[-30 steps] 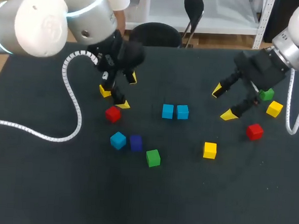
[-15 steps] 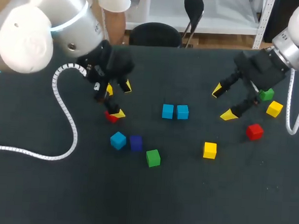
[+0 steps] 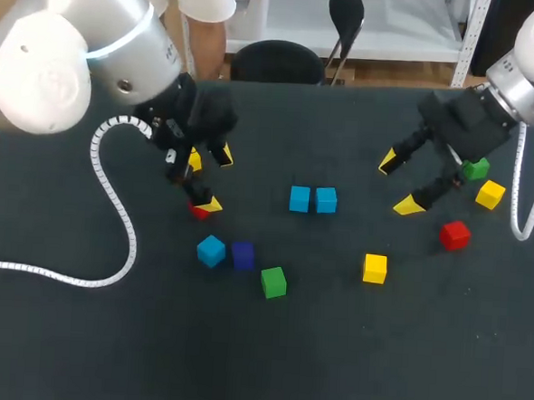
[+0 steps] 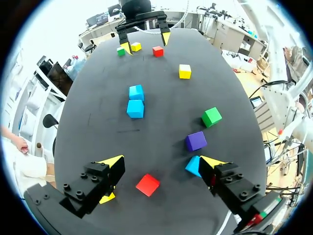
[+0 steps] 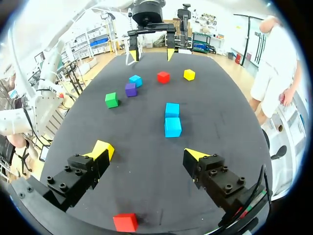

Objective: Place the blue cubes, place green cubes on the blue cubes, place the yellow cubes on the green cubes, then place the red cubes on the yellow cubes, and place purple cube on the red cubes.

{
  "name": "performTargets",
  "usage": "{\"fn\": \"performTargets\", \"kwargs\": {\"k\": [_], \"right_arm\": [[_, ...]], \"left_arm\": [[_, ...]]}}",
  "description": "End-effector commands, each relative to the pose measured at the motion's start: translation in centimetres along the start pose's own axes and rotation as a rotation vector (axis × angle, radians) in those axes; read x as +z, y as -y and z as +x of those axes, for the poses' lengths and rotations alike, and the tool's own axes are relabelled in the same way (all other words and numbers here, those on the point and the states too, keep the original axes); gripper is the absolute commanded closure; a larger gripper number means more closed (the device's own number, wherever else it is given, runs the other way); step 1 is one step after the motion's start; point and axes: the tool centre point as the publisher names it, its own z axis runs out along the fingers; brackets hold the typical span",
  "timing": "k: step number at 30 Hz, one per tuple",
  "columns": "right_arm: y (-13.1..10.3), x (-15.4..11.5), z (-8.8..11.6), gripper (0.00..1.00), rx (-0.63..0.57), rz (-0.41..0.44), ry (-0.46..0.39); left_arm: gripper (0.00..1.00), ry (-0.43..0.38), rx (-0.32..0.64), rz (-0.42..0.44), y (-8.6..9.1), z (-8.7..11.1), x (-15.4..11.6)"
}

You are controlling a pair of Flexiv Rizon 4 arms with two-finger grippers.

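Now the left claw (image 4: 161,164) is hanging wide open, straddling a red cube (image 4: 147,184) on the counter (image 3: 330,349). The right claw (image 3: 399,183) is hovering wide open too, with a second red cube (image 3: 455,234) near it. Two blue cubes (image 3: 300,199) are sitting side by side, not quite touching, between the claws.

Two blue cubes (image 3: 312,199) sit close together at the middle of the dark tabletop (image 3: 330,358). The left tool (image 3: 206,180), fingers spread, hangs over a red cube (image 3: 197,211). The right tool (image 3: 398,183), also spread, is near a second red cube (image 3: 454,234).
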Motion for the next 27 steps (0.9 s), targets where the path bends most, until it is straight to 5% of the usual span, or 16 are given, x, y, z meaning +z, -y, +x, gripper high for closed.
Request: {"fn": "performTargets", "kwargs": {"k": [1, 14, 27], "right_arm": [[0.0, 0.0, 0.0, 0.0, -0.001, 0.0, 0.002], [0.0, 0.0, 0.0, 0.0, -0.001, 0.0, 0.002], [0.0, 0.0, 0.0, 0.0, -0.001, 0.0, 0.002]], "left_arm": [[0.0, -0.035, 0.029, 0.019, 0.1, -0.8, 0.1], [0.0, -0.19, 0.09, 0.086, 4.2, -1.3, -1.1], [0.0, -0.202, 0.222, 0.118, 6.9, 0.1, -0.3]]}}
